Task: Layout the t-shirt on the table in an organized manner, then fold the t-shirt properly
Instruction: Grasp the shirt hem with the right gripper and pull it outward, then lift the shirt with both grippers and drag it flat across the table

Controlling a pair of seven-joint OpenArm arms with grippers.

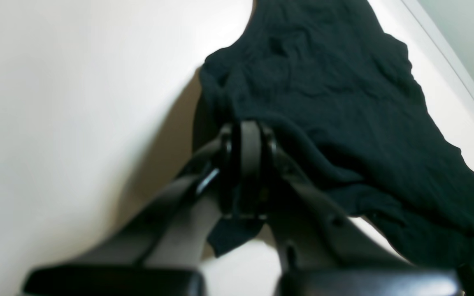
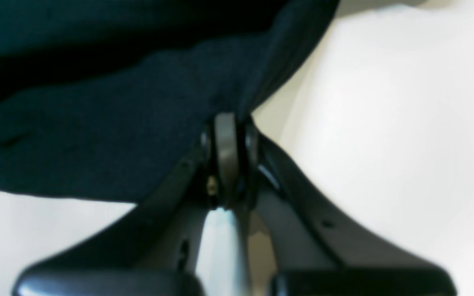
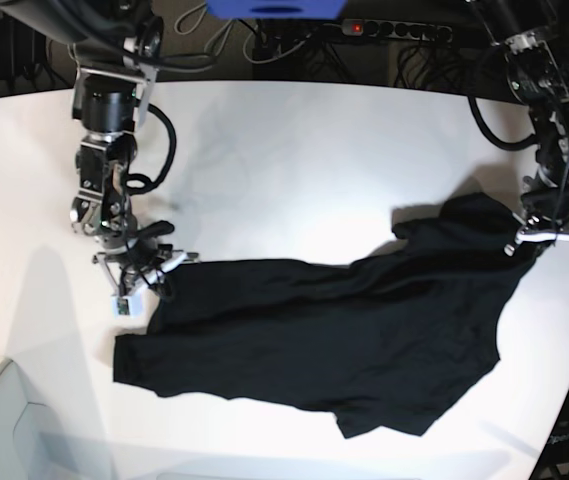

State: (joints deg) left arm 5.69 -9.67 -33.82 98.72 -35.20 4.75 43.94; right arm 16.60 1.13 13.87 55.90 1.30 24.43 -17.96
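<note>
The black t-shirt lies stretched out and wrinkled across the white table, running from lower left up to the right. My right gripper, on the base view's left, is shut on the shirt's left edge; in the right wrist view its jaws pinch the dark cloth. My left gripper is shut on the shirt's upper right corner, holding it slightly raised. Seen from the left wrist, that gripper clamps the fabric, with a small flap hanging below the fingers.
A power strip and cables lie along the back of the table. The table's curved edge runs at the lower left, and another edge passes close behind the shirt in the left wrist view.
</note>
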